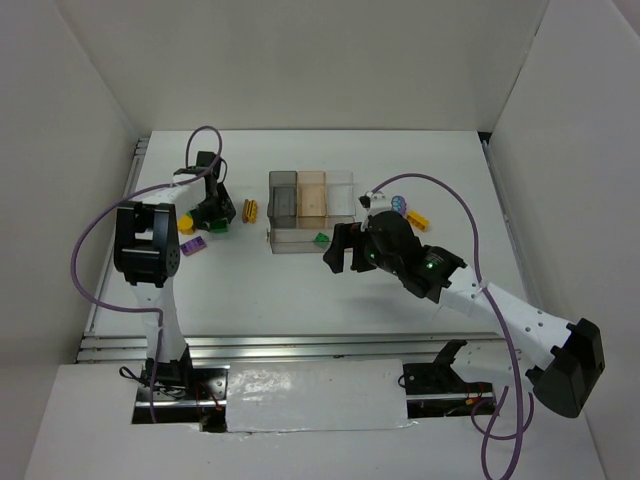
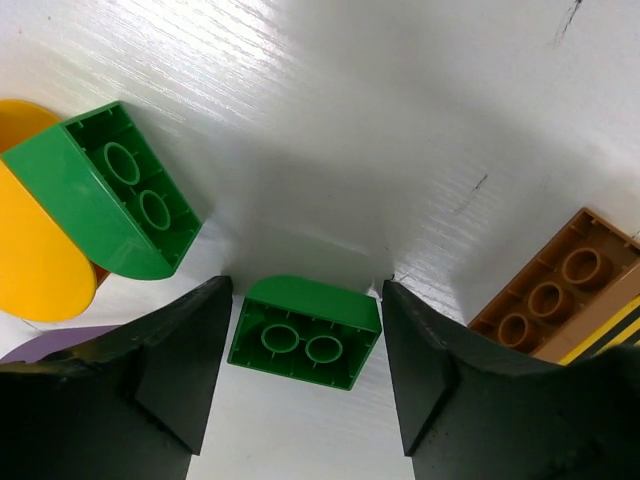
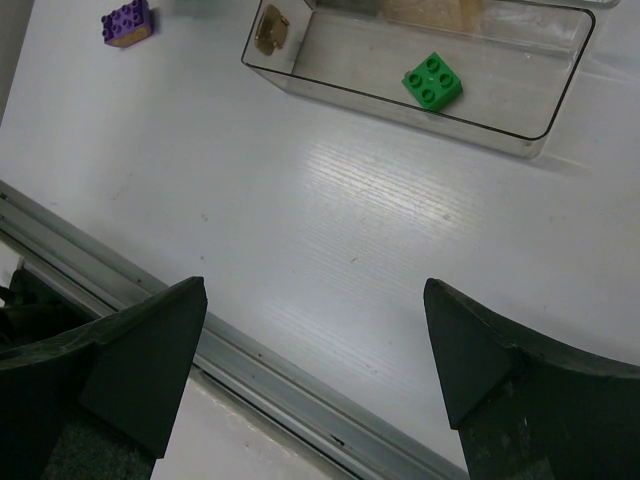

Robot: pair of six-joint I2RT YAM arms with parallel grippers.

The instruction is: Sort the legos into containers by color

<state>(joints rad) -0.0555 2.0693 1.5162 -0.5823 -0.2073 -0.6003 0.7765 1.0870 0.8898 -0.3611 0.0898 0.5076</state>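
Green lego [image 2: 305, 332] sits between left pincer [image 2: 305, 300] fingers; contact unclear.

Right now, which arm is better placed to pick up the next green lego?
Left. Its gripper straddles a green lego on the table; the right gripper hovers open near the tray, holding nothing.

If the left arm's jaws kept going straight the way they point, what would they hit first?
Most likely the small green plastic brick, lying hollow side up on the white table between the jaws of the left gripper. Nothing else shows in that line, though depth is hard to judge.
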